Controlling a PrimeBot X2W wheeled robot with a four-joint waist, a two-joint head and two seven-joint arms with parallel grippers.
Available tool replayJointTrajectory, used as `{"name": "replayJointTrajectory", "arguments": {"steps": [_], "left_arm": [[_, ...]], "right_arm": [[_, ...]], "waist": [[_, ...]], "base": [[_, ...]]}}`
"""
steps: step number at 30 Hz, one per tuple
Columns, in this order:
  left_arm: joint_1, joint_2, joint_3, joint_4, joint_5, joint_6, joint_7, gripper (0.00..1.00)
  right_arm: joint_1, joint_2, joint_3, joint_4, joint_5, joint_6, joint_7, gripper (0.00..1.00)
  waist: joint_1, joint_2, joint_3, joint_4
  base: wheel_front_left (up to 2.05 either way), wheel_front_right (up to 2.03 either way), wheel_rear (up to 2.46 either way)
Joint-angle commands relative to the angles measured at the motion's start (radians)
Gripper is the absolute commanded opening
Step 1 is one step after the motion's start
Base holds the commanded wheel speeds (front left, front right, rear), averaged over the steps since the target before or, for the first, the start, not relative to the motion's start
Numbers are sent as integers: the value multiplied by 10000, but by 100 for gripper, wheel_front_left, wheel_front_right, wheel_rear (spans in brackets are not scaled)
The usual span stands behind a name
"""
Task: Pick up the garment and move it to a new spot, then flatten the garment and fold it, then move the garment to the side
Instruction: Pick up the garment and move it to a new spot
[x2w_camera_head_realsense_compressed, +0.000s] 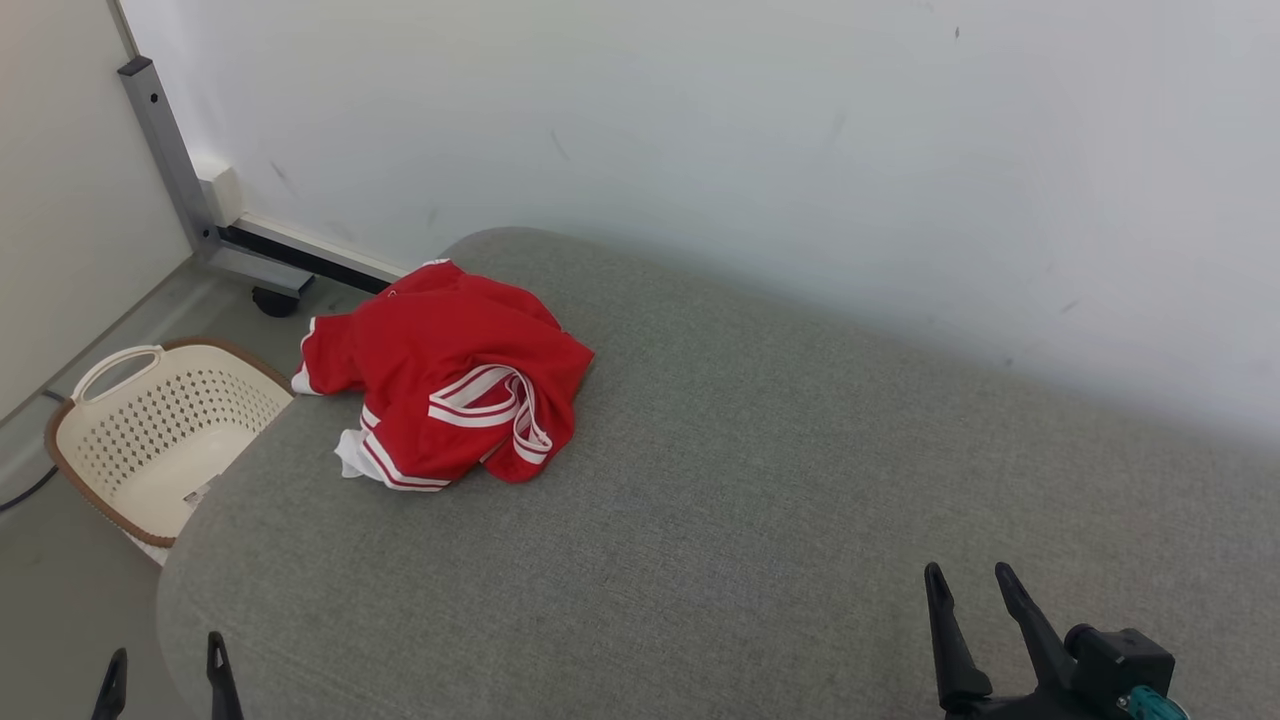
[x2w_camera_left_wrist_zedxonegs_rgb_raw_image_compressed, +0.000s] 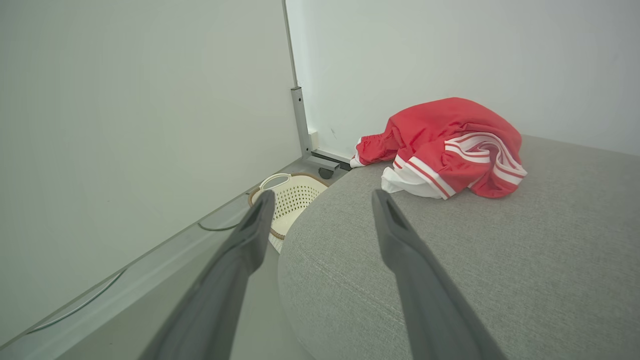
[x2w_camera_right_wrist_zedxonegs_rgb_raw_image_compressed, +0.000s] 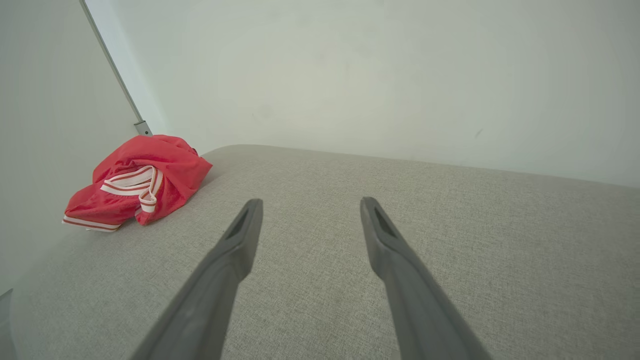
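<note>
Grey woven-fabric padded surface with rounded corners (x2w_camera_head_realsense_compressed: 750, 500) runs along a white wall (x2w_camera_head_realsense_compressed: 700, 120) and bears the task item. Cream perforated plastic basket with a brown rim (x2w_camera_head_realsense_compressed: 75, 470) stands on the floor just off the surface's left end; a small label inside it is too small to read. Red garment with white striped bands (x2w_camera_head_realsense_compressed: 450, 385) lies crumpled at the far left end of the surface, near the wall. The heap is rounded, so its long axis cannot be determined. One white-cuffed end points left and overhangs the edge toward the basket, and the looped stripes face the near right. Right gripper (x2w_camera_head_realsense_compressed: 970, 572) hovers over the near right of the surface, fingers spread wide and empty, well apart from the garment. Left gripper (x2w_camera_head_realsense_compressed: 165, 655) sits at the near left corner, fingers likewise spread, gripping nothing.
</note>
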Motion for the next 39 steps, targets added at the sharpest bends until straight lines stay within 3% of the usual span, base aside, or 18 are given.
{"name": "replayJointTrajectory", "arguments": {"steps": [1,8,21,31,39], "left_arm": [[131,43,19,-61,-94,59,-22,100],[-196,126,-79,85,-126,-25,67,100],[-2968,628,249,486,-543,-326,193,100],[-5830,1596,730,2093,-1083,-906,727,100],[-6968,2230,598,3534,-1198,-1252,1511,100]], "right_arm": [[-36,-28,26,45,-1,-21,-64,100],[162,-24,35,93,47,-21,-98,100],[-858,-31,500,-534,-174,-21,154,100],[-1897,-28,969,-658,11,-21,-44,100],[-2128,-18,896,-249,132,-21,-414,100]], "waist": [[0,-1,-12,-15],[0,-1,-107,-234],[0,-1,1080,-2366],[0,-1,2588,-4444],[0,-1,3086,-5489]], "base": [[0,0,0],[0,0,0],[0,0,0],[0,0,0],[0,0,0]]}}
